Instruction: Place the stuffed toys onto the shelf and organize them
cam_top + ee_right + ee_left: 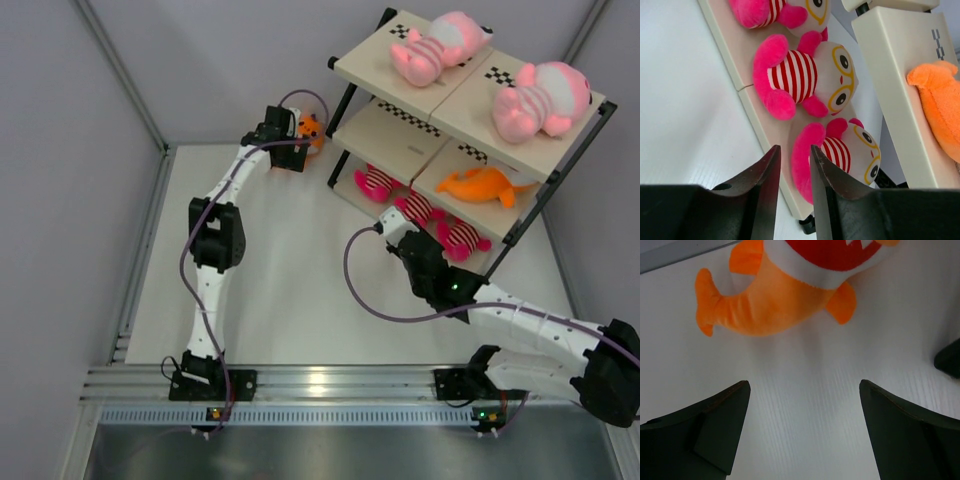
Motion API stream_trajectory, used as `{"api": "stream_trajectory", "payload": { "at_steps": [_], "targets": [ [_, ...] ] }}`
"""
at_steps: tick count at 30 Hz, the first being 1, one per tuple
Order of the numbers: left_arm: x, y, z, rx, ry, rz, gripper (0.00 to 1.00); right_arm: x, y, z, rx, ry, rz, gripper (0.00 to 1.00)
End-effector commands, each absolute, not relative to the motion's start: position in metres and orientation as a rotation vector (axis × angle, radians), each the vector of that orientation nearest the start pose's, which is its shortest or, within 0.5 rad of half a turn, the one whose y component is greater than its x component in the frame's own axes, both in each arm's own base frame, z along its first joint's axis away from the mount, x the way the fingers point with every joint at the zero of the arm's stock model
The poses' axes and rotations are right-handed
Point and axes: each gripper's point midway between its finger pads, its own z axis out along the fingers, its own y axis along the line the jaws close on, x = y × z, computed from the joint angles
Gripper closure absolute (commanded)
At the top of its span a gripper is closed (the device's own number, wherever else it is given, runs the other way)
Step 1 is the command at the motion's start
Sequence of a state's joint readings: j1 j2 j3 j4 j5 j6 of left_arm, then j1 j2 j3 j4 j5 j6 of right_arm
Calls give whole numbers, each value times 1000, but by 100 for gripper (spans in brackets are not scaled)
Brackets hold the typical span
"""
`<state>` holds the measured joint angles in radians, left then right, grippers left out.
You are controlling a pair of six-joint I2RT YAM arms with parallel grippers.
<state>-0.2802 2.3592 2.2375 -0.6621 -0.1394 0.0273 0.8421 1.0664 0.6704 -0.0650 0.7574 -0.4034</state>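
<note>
An orange fish toy (311, 128) lies on the white table by the shelf's left leg. My left gripper (291, 152) hovers just short of it. In the left wrist view the fish (770, 300) fills the top and the left gripper (805, 390) is open over bare table. The shelf (390, 130) holds two pale pink toys (440, 45) on top, another orange fish (485, 185) in the middle, and three hot-pink striped toys (418, 208) at the bottom. My right gripper (392, 228) is at the bottom tier. Its jaws (795, 152) stand narrowly open and empty before the nearest striped toy (840, 150).
The shelf's black frame leg (340, 140) stands just right of the loose fish, and a dark foot (950, 357) shows at the left wrist view's right edge. The left half of the middle shelf board (385, 135) is bare. Grey walls enclose the table.
</note>
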Motion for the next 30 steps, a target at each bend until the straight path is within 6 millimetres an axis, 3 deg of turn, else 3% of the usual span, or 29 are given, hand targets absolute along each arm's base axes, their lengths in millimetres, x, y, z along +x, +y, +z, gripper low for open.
{"api": "stream_trajectory", "payload": {
  "at_steps": [1, 3, 4, 5, 7, 8, 12, 14, 16, 18, 19, 20, 21, 22, 23, 24, 25, 26, 27, 28, 29, 30],
  "targets": [
    [639, -149, 155, 208, 2126, 20, 3, 294, 147, 207, -711, 1717, -403, 69],
    [660, -146, 149, 212, 2057, 76, 2, 293, 147, 207, -734, 1712, -403, 68],
    [668, -134, 133, 181, 2056, 160, 1, 293, 147, 207, -741, 1710, -403, 67],
    [676, -133, 139, 176, 2020, 182, 1, 292, 147, 207, -742, 1709, -404, 67],
    [682, -136, 125, 245, 2021, 191, 1, 291, 145, 206, -750, 1717, -411, 66],
    [684, -138, 109, 272, 2036, 187, 1, 290, 143, 205, -753, 1720, -415, 66],
    [690, -143, 87, 303, 2036, 178, 1, 288, 141, 209, -756, 1713, -423, 66],
    [693, -141, 77, 305, 2037, 201, 6, 289, 141, 212, -753, 1707, -424, 65],
    [695, -138, 76, 315, 2029, 224, 22, 290, 142, 213, -754, 1706, -425, 65],
    [694, -135, 78, 317, 2029, 243, 58, 290, 144, 216, -755, 1707, -419, 65],
    [693, -134, 89, 306, 2018, 245, 77, 290, 146, 218, -756, 1705, -411, 65],
    [689, -131, 86, 297, 2034, 254, 100, 290, 147, 218, -758, 1707, -406, 65],
    [686, -130, 89, 286, 2039, 245, 100, 290, 149, 221, -757, 1699, -396, 65],
    [684, -129, 109, 274, 2020, 236, 100, 290, 151, 223, -754, 1694, -386, 65],
    [676, -126, 101, 273, 2052, 243, 100, 290, 152, 224, -759, 1691, -376, 65],
    [670, -123, 106, 238, 2058, 237, 100, 289, 156, 227, -761, 1683, -364, 65],
    [664, -119, 134, 203, 2035, 221, 100, 289, 159, 229, -767, 1677, -351, 65],
    [649, -114, 120, 197, 2095, 222, 100, 289, 162, 229, -769, 1676, -338, 65],
    [640, -114, 125, 151, 2114, 183, 100, 287, 168, 230, -789, 1672, -317, 65],
    [628, -111, 157, 120, 2089, 145, 100, 285, 175, 230, -811, 1665, -290, 65],
    [605, -111, 136, 92, 2174, 111, 100, 285, 179, 234, -809, 1657, -274, 65],
    [592, -113, 140, 89, 2193, 69, 100, 281, 185, 236, -816, 1646, -252, 65]
  ]
}}
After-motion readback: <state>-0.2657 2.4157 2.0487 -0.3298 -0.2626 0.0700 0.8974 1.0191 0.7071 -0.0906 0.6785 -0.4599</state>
